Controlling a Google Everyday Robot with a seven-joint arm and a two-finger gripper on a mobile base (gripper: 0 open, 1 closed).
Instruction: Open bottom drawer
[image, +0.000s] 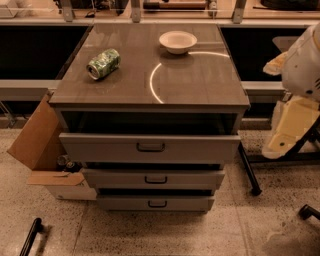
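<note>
The grey cabinet (150, 75) stands in the middle of the camera view with three drawers. The bottom drawer (125, 203) is the lowest one, a slim grey front with a small dark loop handle (157, 204), just above the floor. Its front sits further back than the middle drawer (115, 178) and the top drawer (100, 147), which stands out the most. My white and cream arm is at the right edge. Its gripper end (287, 132) hangs right of the cabinet, level with the top drawer and well away from the bottom drawer's handle.
A green can (103, 63) lies on its side and a white bowl (177, 41) stands on the cabinet top. An open cardboard box (37, 145) leans against the cabinet's left side. A dark stand leg (248, 170) runs along the floor at the right.
</note>
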